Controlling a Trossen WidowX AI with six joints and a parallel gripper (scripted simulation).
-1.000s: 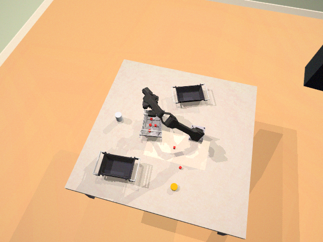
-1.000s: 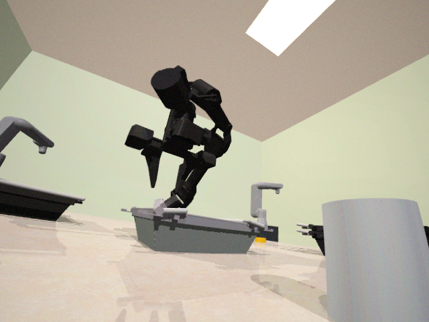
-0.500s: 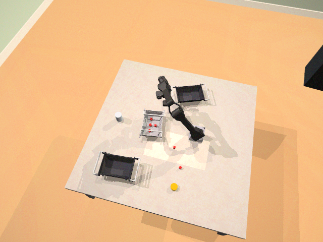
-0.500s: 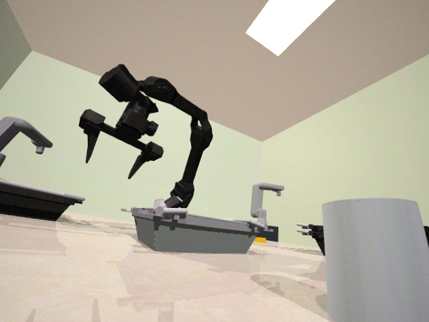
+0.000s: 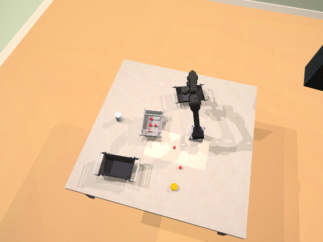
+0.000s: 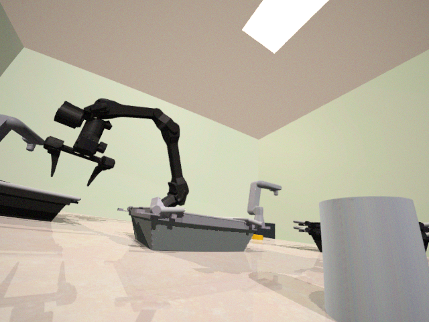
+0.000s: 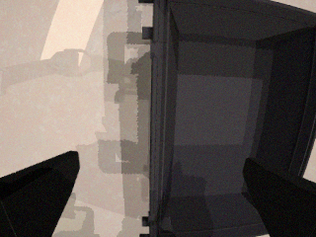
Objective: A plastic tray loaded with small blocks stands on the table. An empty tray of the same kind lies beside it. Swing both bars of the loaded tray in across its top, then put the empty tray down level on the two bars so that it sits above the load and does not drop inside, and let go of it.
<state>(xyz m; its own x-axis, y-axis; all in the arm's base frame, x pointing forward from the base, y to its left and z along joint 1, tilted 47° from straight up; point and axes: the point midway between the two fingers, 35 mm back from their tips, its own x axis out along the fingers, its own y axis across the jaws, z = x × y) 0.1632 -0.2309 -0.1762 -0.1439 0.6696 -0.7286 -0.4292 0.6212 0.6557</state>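
The grey loaded tray (image 5: 162, 121) (image 6: 200, 239) stands mid-table with several red blocks (image 5: 151, 119) inside. Its far bar (image 5: 154, 114) and near bar (image 5: 150, 130) both lie across its top near the ends. A black empty tray (image 5: 179, 95) (image 6: 31, 204) (image 7: 288, 94) stands at the back, its left bar (image 5: 173, 95) and right bar (image 5: 206, 91) out over its ends. My gripper (image 6: 70, 180) (image 7: 164, 164) is open and empty above this tray. In the wrist view its fingers straddle one long wall from above, not touching it. The arm hides part of the tray in the top view.
Another black empty tray (image 5: 103, 165) (image 6: 314, 232) stands front left, bars out. A grey cylinder (image 5: 118, 116) (image 6: 374, 256) stands at the left. A yellow disc (image 5: 173, 186) (image 6: 257, 237) and two loose red blocks (image 5: 174, 147) (image 5: 180, 167) lie toward the front.
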